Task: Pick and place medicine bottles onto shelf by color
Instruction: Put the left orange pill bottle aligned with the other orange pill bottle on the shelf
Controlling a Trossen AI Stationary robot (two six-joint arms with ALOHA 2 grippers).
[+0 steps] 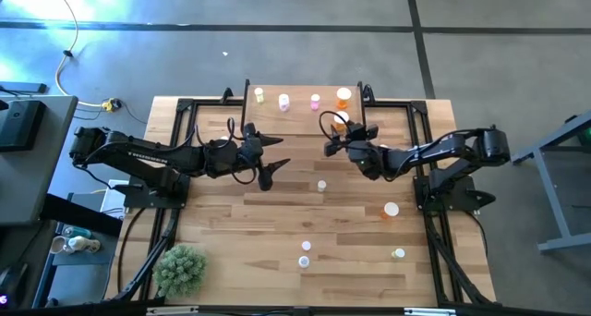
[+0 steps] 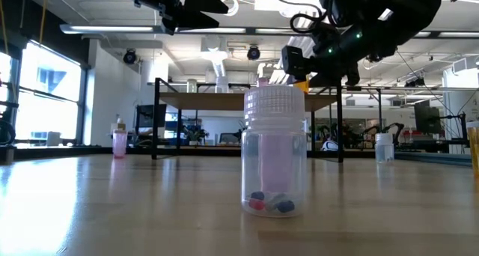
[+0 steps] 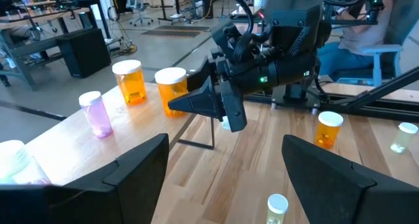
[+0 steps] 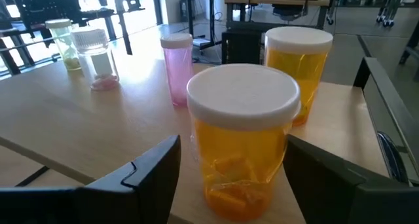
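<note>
Closest to the low camera, a clear white-capped bottle (image 2: 274,153) stands upright on the tabletop (image 2: 112,211), a few red and blue capsules settled at its bottom. More bottles are scattered across the near tabletop: one orange (image 1: 391,210), one greenish (image 1: 398,254). These look light, rigid and smooth-walled, so a grip around the body just under the cap seems safest. Farther back, the left gripper (image 1: 273,155) hovers with its jaws apart, holding nothing. The right gripper (image 4: 229,178) brackets an orange bottle (image 4: 243,135) at the shelf (image 4: 78,129), jaws either side; whether they press it I cannot tell. Orange pills lie inside. Beyond stand a second orange bottle (image 4: 296,70), a pink bottle (image 4: 177,67), a pale bottle (image 4: 97,58) and a yellow-green bottle (image 4: 60,44).
</note>
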